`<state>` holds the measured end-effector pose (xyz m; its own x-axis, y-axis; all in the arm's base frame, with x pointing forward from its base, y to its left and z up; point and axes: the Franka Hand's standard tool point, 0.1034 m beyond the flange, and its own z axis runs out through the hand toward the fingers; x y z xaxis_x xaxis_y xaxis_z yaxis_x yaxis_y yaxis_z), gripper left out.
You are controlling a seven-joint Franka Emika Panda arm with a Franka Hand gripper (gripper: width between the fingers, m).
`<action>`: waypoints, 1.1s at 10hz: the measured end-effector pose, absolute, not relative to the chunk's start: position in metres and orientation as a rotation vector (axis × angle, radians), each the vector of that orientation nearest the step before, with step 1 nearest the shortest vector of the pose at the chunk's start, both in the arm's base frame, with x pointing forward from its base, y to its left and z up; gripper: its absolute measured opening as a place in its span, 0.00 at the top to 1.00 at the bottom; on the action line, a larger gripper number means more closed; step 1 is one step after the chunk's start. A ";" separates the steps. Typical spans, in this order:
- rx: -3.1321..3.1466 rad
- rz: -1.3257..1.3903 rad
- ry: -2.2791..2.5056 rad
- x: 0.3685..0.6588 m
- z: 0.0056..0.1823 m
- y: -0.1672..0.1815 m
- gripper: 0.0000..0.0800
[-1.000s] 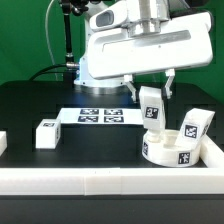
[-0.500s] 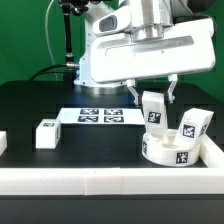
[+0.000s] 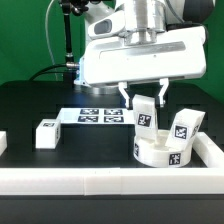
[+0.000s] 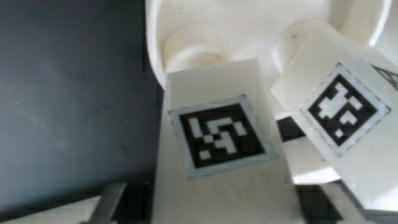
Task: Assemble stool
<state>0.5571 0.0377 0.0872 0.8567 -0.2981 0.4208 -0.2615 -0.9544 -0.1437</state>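
Claw (image 3: 144, 101) grips 1 upright leg (image 3: 146, 116) at the seat (image 3: 160, 154), jaws half apart.

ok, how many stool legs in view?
3. Loose white blocky tagged leg lies on the black table, exterior view's left; gripped leg in the pincer over the round white plastic seat; third leg stands in the seat. None seem hidden.

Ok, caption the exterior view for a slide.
Hand grips a stool leg upright at the round seat, beside a tilted leg already in it.
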 end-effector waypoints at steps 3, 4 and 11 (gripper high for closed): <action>-2.948 -0.687 0.445 0.557 0.087 0.038 0.45; -2.949 -0.685 0.445 0.557 0.087 0.037 0.45; -2.944 -0.524 0.455 0.570 0.118 0.012 0.19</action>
